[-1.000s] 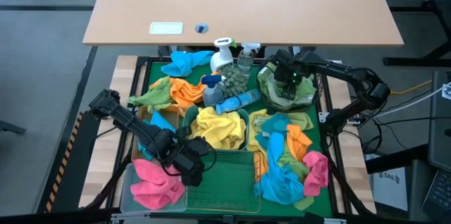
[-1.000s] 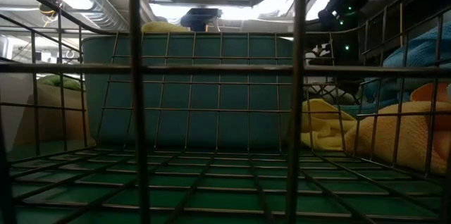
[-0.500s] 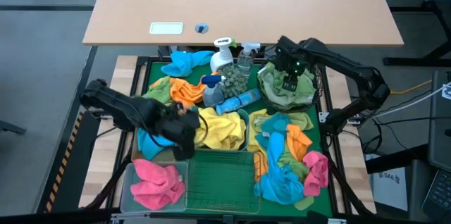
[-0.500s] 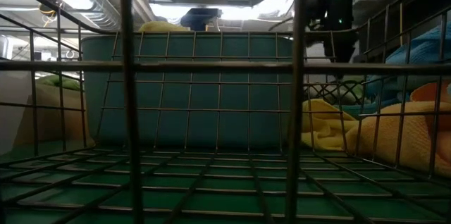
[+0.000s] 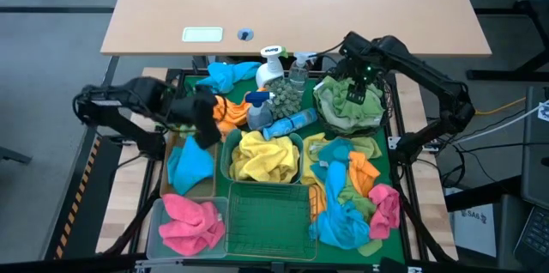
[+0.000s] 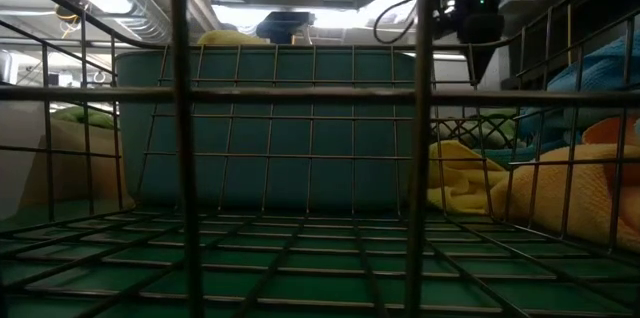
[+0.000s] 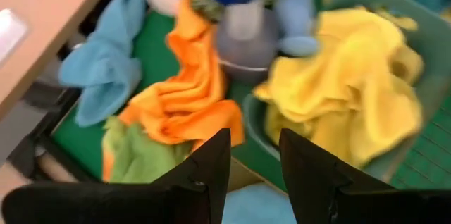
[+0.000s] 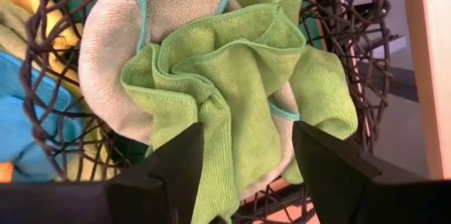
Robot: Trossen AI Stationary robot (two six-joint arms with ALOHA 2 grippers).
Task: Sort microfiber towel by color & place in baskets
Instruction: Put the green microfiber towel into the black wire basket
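Since 1 second ago, we see that the left end effector (image 5: 203, 118) has swung from the pink towel (image 5: 189, 224) in the clear bin (image 5: 154, 240) back to the orange towel (image 5: 225, 112) at the table's (image 5: 190, 88) left rear; its fingers stand apart and empty. Our right end effector (image 5: 358, 93) has risen above the round black basket (image 8: 338, 20), open, holding nothing.

That basket holds crumpled green towels (image 8: 232, 104), 1 pale with a teal hem. Yellow towels (image 5: 262, 154) fill the teal tub (image 5: 228, 140), a blue towel (image 5: 190, 163) lies in the tan tray (image 5: 171, 142), and the green wire basket (image 5: 268, 217) holds no towel. Mixed blue, orange, green and pink towels (image 5: 350, 196) lie heaped on the right. 3 spray bottles (image 5: 276, 80) crowd the rear.
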